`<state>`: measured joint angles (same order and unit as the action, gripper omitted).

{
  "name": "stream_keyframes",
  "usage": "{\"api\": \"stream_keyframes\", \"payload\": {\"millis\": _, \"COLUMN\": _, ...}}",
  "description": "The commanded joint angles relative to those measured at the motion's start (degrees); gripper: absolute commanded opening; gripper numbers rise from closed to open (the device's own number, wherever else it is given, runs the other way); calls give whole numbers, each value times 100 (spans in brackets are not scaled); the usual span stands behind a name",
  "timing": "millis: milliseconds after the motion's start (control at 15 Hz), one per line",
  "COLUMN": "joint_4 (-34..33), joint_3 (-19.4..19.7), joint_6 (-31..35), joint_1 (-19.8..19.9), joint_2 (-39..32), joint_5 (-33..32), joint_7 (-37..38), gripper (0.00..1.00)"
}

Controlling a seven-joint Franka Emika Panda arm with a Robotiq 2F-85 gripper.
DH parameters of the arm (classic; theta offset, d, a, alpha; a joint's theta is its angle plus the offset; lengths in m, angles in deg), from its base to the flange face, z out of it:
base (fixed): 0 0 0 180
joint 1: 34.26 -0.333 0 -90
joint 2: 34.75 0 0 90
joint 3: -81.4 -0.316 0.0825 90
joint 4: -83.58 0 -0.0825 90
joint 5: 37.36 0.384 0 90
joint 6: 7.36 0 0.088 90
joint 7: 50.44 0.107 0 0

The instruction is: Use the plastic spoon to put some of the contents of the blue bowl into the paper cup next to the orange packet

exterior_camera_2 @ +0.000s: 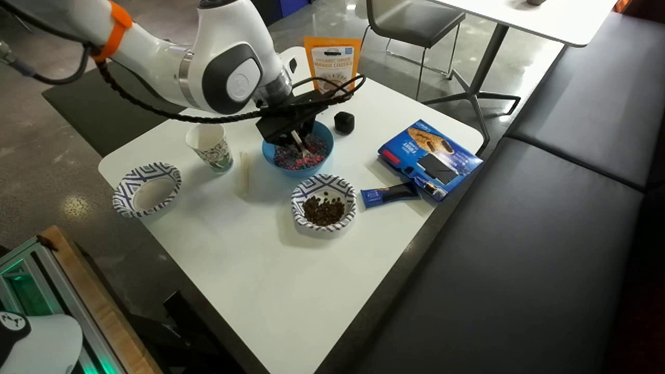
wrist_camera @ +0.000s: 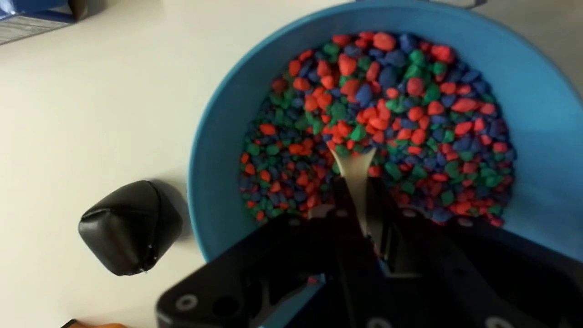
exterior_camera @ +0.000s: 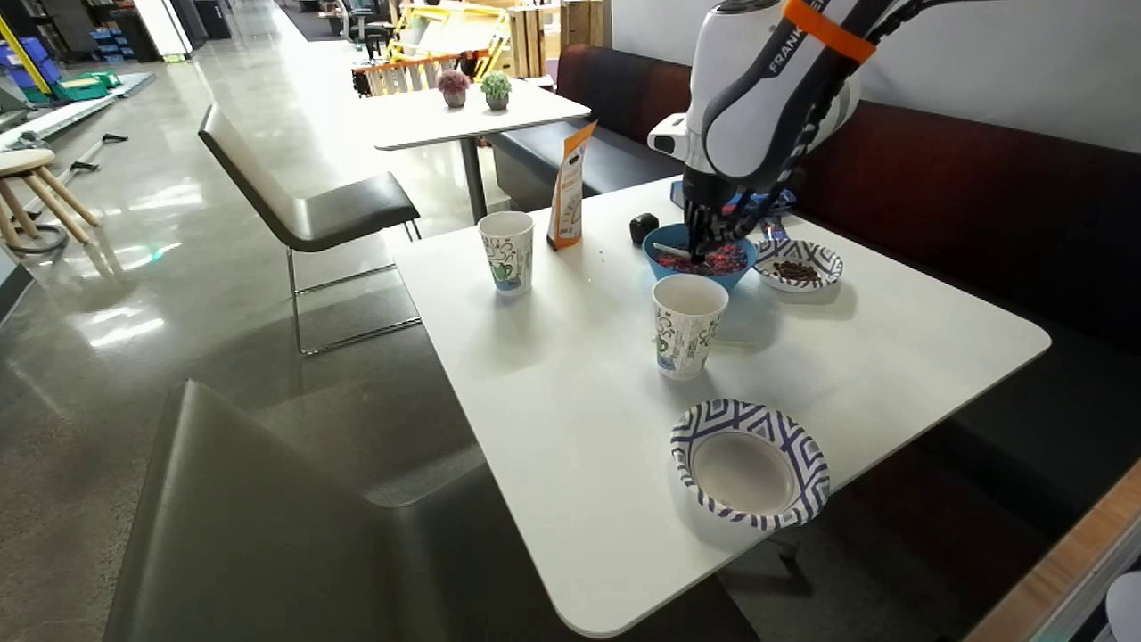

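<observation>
The blue bowl holds small red, green and blue pebbles; it also shows in an exterior view and the wrist view. My gripper is shut on the pale plastic spoon and points down over the bowl. The spoon's head is partly hidden among the pebbles; the spoon also shows in both exterior views. The paper cup stands upright beside the orange packet. In an exterior view the packet shows behind the arm, and that cup is hidden.
Another paper cup stands close to the blue bowl. A patterned bowl holds brown pieces; another sits by the table edge. A black pouch, blue box, blue wrapped bar and pale sticks lie around.
</observation>
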<state>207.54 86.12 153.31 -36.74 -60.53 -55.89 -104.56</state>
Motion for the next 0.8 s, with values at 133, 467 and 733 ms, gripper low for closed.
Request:
{"api": "stream_keyframes", "payload": {"millis": 133, "joint_4": -76, "joint_3": 199, "joint_6": -433, "joint_1": -377, "joint_2": 50, "joint_5": -1009, "joint_7": 1078, "gripper": 4}}
{"api": "stream_keyframes", "payload": {"millis": 467, "joint_4": -250, "joint_3": 60, "joint_6": -837, "joint_1": -448, "joint_2": 72, "joint_5": -1363, "joint_7": 1577, "gripper": 4}}
{"api": "stream_keyframes", "payload": {"millis": 733, "joint_4": -426, "joint_3": -10, "joint_6": -1181, "joint_1": -493, "joint_2": 91, "joint_5": -1562, "joint_7": 1896, "gripper": 4}}
